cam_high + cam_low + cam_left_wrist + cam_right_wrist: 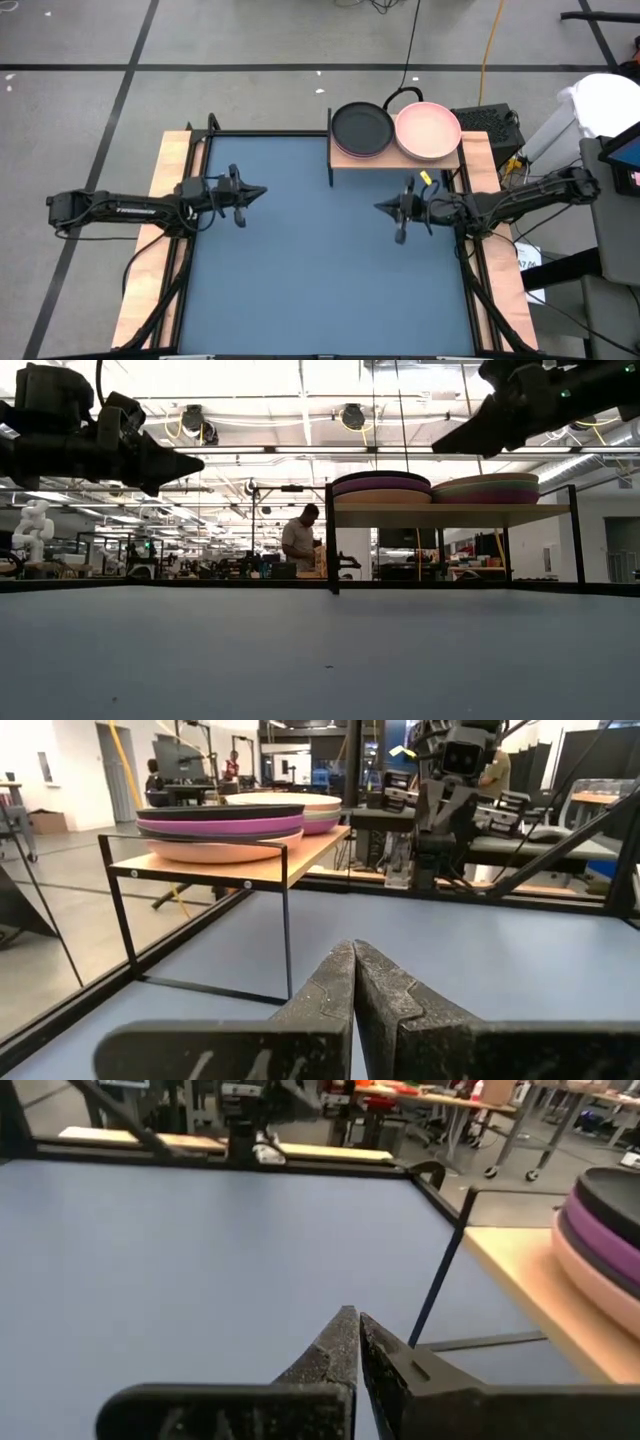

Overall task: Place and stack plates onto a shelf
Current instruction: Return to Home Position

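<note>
The light-wood shelf (395,152) stands on thin black legs at the table's far edge, right of centre. It carries two stacks of plates. The left stack (362,128) has a dark grey plate on top, with purple and pink ones beneath (382,487). The right stack (428,130) is topped by a pink plate and has a purple plate lower down (498,491). My left gripper (262,192) hovers shut over the table's left side (353,955). My right gripper (378,207) hovers shut near the shelf's front (352,1320). Both hold nothing.
Blue table surface (320,260) with wooden side strips (165,200) and a black frame. The shelf's black legs (330,540) stand on the table. Cables and equipment (490,120) lie beyond the far right corner. A person (300,540) stands in the room behind.
</note>
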Robot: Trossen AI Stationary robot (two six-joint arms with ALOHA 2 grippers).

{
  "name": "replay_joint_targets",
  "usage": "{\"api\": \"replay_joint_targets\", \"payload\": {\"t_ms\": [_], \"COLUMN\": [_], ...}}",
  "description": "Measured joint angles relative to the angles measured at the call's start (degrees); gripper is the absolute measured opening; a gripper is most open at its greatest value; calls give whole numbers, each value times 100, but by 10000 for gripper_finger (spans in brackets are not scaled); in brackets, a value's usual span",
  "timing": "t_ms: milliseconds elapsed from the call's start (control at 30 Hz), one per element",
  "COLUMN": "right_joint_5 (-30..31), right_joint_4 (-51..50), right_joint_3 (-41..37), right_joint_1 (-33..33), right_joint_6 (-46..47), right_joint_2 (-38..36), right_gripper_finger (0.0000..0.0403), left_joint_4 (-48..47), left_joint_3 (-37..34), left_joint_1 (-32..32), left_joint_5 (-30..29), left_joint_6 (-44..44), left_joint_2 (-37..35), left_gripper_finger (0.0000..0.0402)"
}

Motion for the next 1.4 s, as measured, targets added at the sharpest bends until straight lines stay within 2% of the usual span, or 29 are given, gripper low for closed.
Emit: {"api": "replay_joint_targets", "payload": {"t_ms": [200, 333, 567, 800, 1100, 1400], "right_joint_5": [-3, -6, -53, -755, -878, -885], "right_joint_4": [-184, -9, 779, 867, 792, 335], "right_joint_3": [0, -231, -1242, -1854, -2259, -2315], "right_joint_1": [176, 314, 485, 486, 478, 472], "right_joint_6": [118, 253, 337, 336, 141, 185], "right_joint_2": [0, -110, -912, -1744, -2528, -2809], "right_gripper_finger": [0, 0, 0, 0, 0, 0], "left_joint_4": [-193, -480, -1223, -1821, -1851, -2341], "left_joint_3": [0, 0, 2, 2, 3, 4], "left_joint_1": [3, 3, -24, -308, -513, -708], "left_joint_5": [-17, -15, -15, -260, -504, -780], "left_joint_6": [-56, -71, -278, -424, -428, -345], "left_joint_2": [-62, -348, -1159, -1630, -1863, -1888], "left_gripper_finger": [4, 3, 3, 3, 3, 3]}}
